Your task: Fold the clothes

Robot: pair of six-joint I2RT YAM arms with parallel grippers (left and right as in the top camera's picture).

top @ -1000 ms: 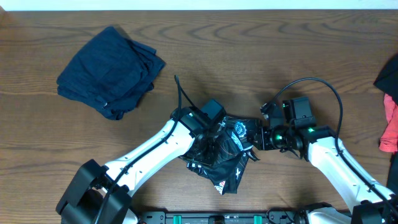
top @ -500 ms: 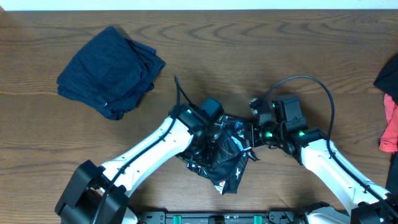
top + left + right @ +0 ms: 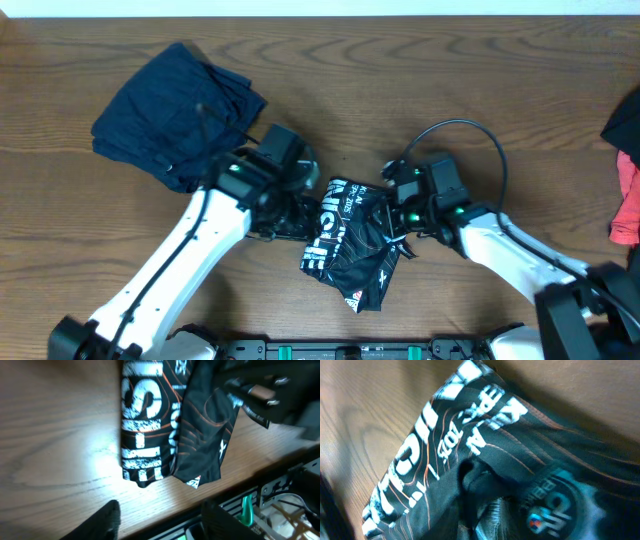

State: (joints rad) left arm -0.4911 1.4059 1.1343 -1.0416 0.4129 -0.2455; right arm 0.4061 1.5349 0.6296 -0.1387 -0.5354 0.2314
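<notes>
1. The jersey (image 3: 350,250) lies crumpled on the table (image 3: 450,80), near its centre and toward the near edge, between the two arms.
2. A band of white lettering (image 3: 325,232) runs along the jersey's left edge. Thin orange lines cross the black fabric. The right wrist view shows a round light-blue logo (image 3: 552,505) on a fold.
3. The left arm reaches in from the near left corner, angled up toward the centre. The left gripper (image 3: 295,215) sits just beside the lettered edge of the jersey.
4. In the left wrist view, the left gripper's fingers (image 3: 107,520) stand spread, with bare wood between them and no fabric held.
5. The right arm reaches in from the near right corner, its cable looping above the wrist. The right gripper (image 3: 392,222) is at the jersey's right side, against the fabric.
6. Whether the right gripper pinches the fabric cannot be determined: the fabric fills the right wrist view and the fingers are not distinguishable.
7. The table is brown wood with visible grain.
8. A dark blue garment (image 3: 175,115) lies bunched at the far left, well apart from the jersey.
9. At the right edge lie a black item (image 3: 625,120) and a pink cloth (image 3: 628,205), both partly cut off.
10. A rail with green fittings (image 3: 360,351) runs along the near edge.
</notes>
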